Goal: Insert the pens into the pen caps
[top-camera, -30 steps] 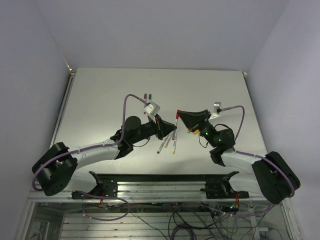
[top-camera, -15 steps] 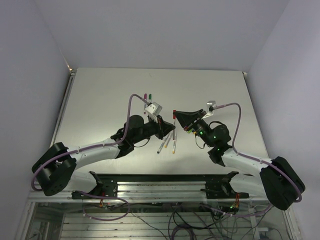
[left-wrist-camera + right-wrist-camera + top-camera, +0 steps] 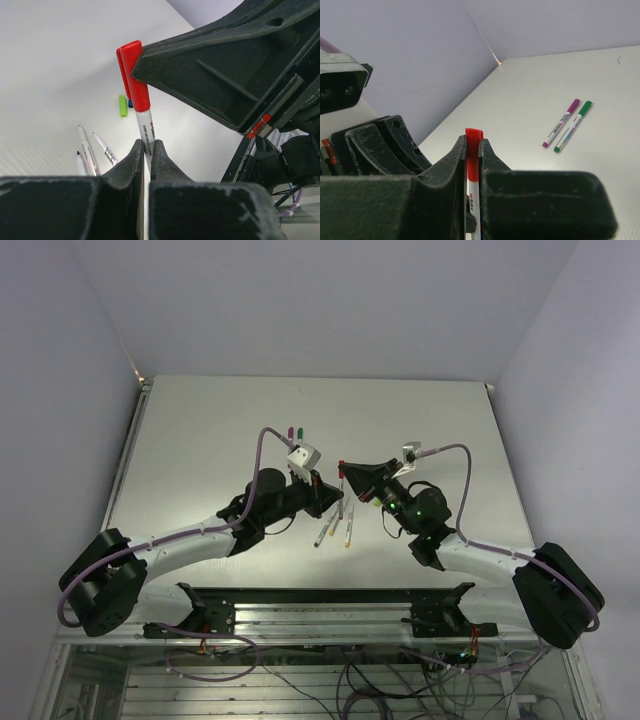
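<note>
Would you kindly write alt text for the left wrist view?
The left gripper, shut, holds a white pen while the right gripper pinches the red cap on its top end. Behind, three more pens and a green cap lie on the white table.

Cap (image 3: pixel 134 75) red; pen (image 3: pixel 146 127) white, black lettering; loose cap (image 3: pixel 122 105) lime-green.

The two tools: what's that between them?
One pen: the left tool pinches its white barrel, the right tool its red cap. The left wrist view shows it best.

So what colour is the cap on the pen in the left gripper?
Red plastic cap, clearest in left wrist view.
</note>
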Tool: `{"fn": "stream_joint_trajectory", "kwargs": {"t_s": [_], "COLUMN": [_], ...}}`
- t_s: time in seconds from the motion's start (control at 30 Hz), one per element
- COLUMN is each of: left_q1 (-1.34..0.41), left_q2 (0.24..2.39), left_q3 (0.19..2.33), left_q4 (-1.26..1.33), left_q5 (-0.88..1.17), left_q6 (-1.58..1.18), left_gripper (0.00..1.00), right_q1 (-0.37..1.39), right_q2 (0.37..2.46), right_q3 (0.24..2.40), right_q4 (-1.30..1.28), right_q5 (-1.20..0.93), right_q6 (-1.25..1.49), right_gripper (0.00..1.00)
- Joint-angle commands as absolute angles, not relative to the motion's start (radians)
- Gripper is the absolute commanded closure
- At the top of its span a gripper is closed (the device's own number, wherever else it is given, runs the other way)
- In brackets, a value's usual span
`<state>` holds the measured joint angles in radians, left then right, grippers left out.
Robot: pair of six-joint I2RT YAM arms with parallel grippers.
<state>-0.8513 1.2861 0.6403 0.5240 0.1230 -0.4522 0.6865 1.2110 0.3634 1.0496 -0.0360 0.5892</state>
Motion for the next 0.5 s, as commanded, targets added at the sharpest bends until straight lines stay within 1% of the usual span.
{"fn": "stream_joint_trajectory", "kwargs": {"t_s": [0.0,0.47], "left_q1": [-0.810,-0.747], "left_q2": [1.203,1.169], "left_q3": [0.727,0.709], "left_q4": [0.858,0.859], "left_q5": [0.033,0.025], "left_q6": [-0.426,-0.425], "left_gripper": [0.93,0.93], "right_q1": [0.747,0.825], "right_q2": [1.280,1.343], "right_q3": [0.315,0.360], "right_q4": [0.804,0.744], "right_q5": [-0.141,-0.093], "right_q6": [0.583,0.571], "right_gripper": [1.00,1.00]}}
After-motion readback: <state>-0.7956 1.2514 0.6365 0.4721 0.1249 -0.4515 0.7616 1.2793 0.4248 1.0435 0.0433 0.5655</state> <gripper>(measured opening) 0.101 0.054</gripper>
